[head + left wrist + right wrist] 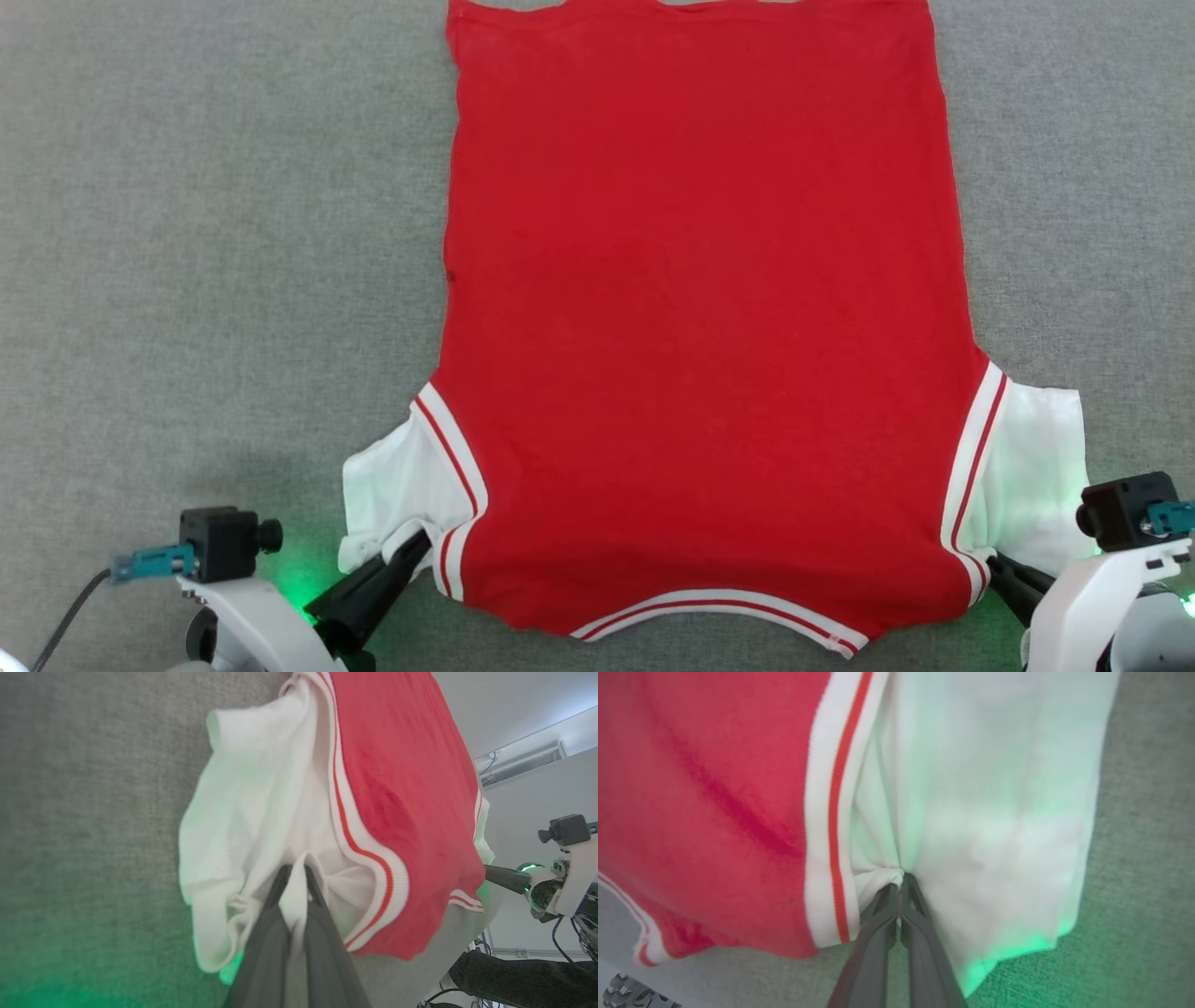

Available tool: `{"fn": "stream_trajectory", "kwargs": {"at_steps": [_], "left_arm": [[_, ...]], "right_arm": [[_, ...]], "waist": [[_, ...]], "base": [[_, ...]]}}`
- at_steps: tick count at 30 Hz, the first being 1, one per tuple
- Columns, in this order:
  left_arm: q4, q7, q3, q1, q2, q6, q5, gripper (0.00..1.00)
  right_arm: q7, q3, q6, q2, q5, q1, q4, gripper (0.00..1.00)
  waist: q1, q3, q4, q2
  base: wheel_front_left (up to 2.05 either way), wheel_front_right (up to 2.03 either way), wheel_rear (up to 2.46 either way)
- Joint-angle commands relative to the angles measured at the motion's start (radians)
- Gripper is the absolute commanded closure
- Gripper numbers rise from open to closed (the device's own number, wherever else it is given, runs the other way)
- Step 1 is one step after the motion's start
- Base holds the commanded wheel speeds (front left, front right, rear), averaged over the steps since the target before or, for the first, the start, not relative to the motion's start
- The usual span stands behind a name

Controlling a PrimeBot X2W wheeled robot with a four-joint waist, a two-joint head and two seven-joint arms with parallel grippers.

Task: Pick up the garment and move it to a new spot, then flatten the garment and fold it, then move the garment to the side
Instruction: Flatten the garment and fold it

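Observation:
The garment (700,308), a red T-shirt with white sleeves and striped trim, lies spread flat on the grey surface, plain red side up, collar edge nearest me. My left gripper (415,541) is shut on the left white sleeve; in the left wrist view a fold of that sleeve (261,812) is pinched between the dark fingers (271,933) of the left gripper (293,872). My right gripper (991,560) is shut on the right white sleeve (980,788) beside the striped seam, as the right wrist view shows at the closed fingertips of the right gripper (900,882). The chest print is hidden.
Grey carpet-like surface (205,233) extends on both sides of the shirt. Green light glows from both wrists onto the cloth and surface. The right arm and its camera (565,858) appear in the left wrist view, with room walls behind.

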Motion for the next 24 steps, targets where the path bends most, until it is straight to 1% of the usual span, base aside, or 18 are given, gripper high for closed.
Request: {"fn": "stream_trajectory", "kwargs": {"at_steps": [1, 4, 6, 7, 8, 9, 12, 13, 14, 15, 18, 19, 22, 24], "left_arm": [[0.038, 0.004, -0.017, -0.014, -0.024, 0.005, 0.001, 1.00], [0.062, 0.003, -0.034, -0.030, -0.035, 0.007, 0.003, 1.00], [0.068, 0.000, -0.040, -0.033, -0.040, 0.007, -0.002, 1.00], [0.069, -0.004, -0.042, -0.035, -0.040, 0.007, -0.006, 1.00], [0.068, -0.006, -0.044, -0.035, -0.041, 0.007, -0.010, 1.00], [0.065, -0.009, -0.045, -0.032, -0.040, 0.007, -0.012, 1.00], [0.047, -0.020, -0.044, -0.022, -0.040, 0.007, -0.016, 1.00], [0.047, -0.020, -0.044, -0.022, -0.040, 0.007, -0.016, 1.00], [0.033, -0.026, -0.041, -0.015, -0.037, 0.004, -0.014, 1.00], [0.025, -0.028, -0.040, -0.013, -0.036, 0.004, -0.009, 1.00], [-0.001, -0.034, -0.041, -0.016, -0.038, 0.003, 0.008, 1.00], [-0.001, -0.034, -0.041, -0.016, -0.038, 0.003, 0.008, 1.00], [-0.028, -0.035, -0.043, -0.035, -0.040, 0.003, 0.026, 1.00], [-0.042, -0.036, -0.049, -0.055, -0.043, 0.003, 0.035, 1.00]], "right_arm": [[-0.001, 0.045, -0.006, 0.010, -0.020, -0.009, 0.106, 1.00], [-0.025, 0.069, -0.007, 0.005, -0.021, -0.027, 0.147, 1.00], [-0.045, 0.086, -0.007, -0.002, -0.019, -0.035, 0.152, 1.00], [-0.058, 0.092, -0.007, -0.009, -0.022, -0.041, 0.143, 0.75], [-0.068, 0.098, -0.007, -0.023, -0.027, -0.044, 0.128, 0.53], [-0.075, 0.096, -0.007, -0.035, -0.031, -0.042, 0.106, 0.00], [-0.051, 0.049, -0.007, -0.053, -0.006, -0.013, 0.002, 0.00], [-0.051, 0.049, -0.007, -0.053, -0.006, -0.013, 0.002, 0.00], [-0.009, 0.018, -0.006, -0.083, 0.018, 0.017, -0.105, 0.00], [0.015, 0.005, -0.003, -0.096, 0.038, 0.026, -0.166, 0.00], [0.108, -0.096, -0.003, -0.127, 0.083, 0.017, -0.323, 0.00], [0.108, -0.096, -0.003, -0.127, 0.083, 0.017, -0.323, 0.00], [0.209, -0.205, -0.003, -0.146, 0.138, -0.065, -0.412, 0.00], [0.268, -0.263, -0.003, -0.154, 0.172, -0.151, -0.416, 0.00]], "waist": [[0.0000, 0.007, 0.001, 0.0000], [0.0000, 0.009, -0.002, 0.0000], [0.0000, 0.007, -0.006, 0.0000], [0.0000, 0.005, -0.008, 0.0000], [0.0000, 0.001, -0.010, 0.0000], [0.0000, -0.003, -0.011, 0.0000], [0.0000, -0.016, -0.010, 0.0000], [0.0000, -0.016, -0.010, 0.0000], [0.0000, -0.019, -0.007, 0.0000], [0.0000, -0.018, -0.005, 0.0000], [0.0000, -0.010, 0.009, 0.0000], [0.0000, -0.010, 0.009, 0.0000], [0.0000, 0.009, 0.029, 0.0000], [0.0000, 0.027, 0.047, 0.0000]], "base": [[0.00, 0.00, 0.00], [0.00, 0.00, 0.00], [0.00, 0.00, 0.00], [0.00, 0.00, 0.00], [0.00, 0.00, 0.00], [0.00, 0.00, 0.00], [0.00, 0.00, 0.00], [0.00, 0.00, 0.00], [0.00, 0.00, 0.00], [0.00, 0.00, 0.00], [0.00, 0.00, 0.00], [0.00, 0.00, 0.00], [0.00, 0.00, 0.00], [0.00, 0.00, 0.00]]}}
